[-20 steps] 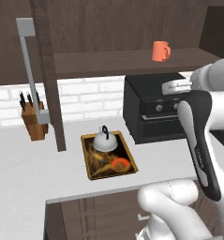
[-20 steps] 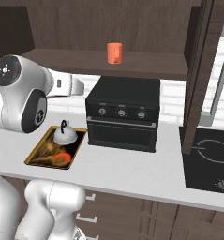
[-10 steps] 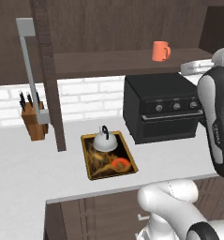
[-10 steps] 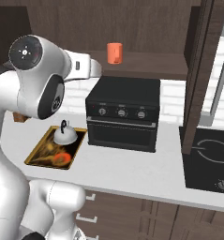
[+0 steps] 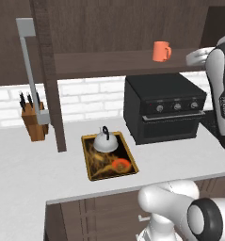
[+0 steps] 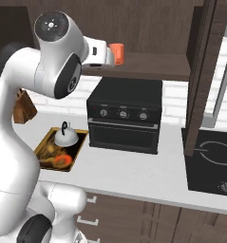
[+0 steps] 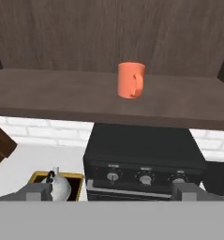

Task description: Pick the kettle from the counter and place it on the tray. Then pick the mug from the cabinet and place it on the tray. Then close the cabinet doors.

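Two jaws spread wide and empty, and the gripper point(image 7: 111, 196) is now levelled straight at the mug point(image 7: 131, 80), which stands upright in the middle of the cabinet shelf point(image 7: 48, 96), handle turned to the right in the hand view. Small change over the last second: the arm, already up near shelf height, has moved further in, with the white wrist now close beside the mug in the right base view. That reads as the reach for the second pick getting under way, though the jaws are well short of the mug yet. Down on the counter point(image 5: 24, 160) the kettle point(image 5: 105, 140) sits on the far end of the tray point(image 5: 90, 174), exactly where it was a second ago, so the first step looks done. Black oven point(image 5: 163, 107) just right of the tray, under the shelf, knife block point(image 5: 34, 123) off to the left. Cabinet door point(image 5: 43, 70) hangs open, its grey bar handle point(image 5: 30, 75) facing out, unmoved — closing comes last
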